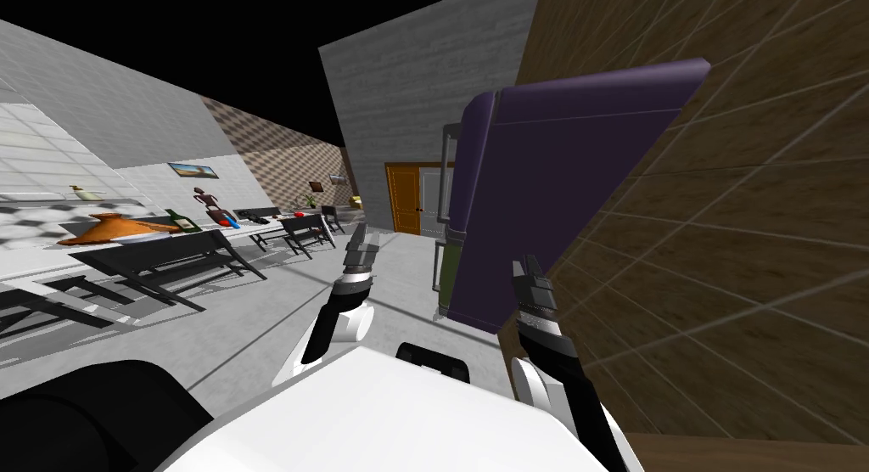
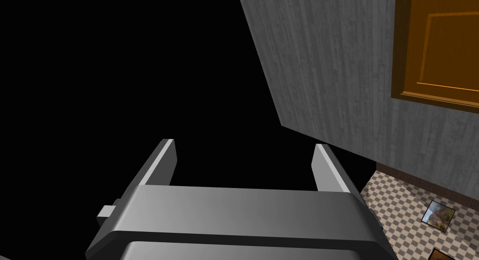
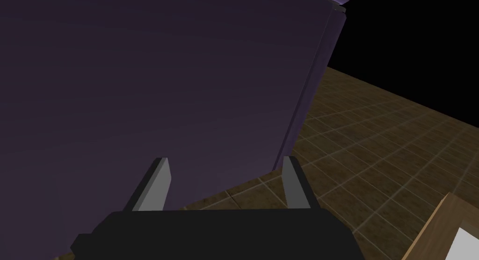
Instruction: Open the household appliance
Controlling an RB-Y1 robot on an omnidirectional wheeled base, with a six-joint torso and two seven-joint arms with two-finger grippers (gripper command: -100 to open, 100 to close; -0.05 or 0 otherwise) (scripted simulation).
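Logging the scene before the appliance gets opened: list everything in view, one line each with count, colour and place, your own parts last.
Refrigerator: one, dark purple, upright against the brown tiled wall.
Refrigerator handles: two, grey, one above the other on its far front edge.
Door: one, orange, in the grey wall beyond the refrigerator.
Chairs: several, dark-framed, along the room's left side.
Bottle: one, green, on the nearest table.
Left pincer: one, light grey fingers open, over the floor, left of the refrigerator.
Right pincer: one, light grey fingers open, close to the refrigerator's purple side.
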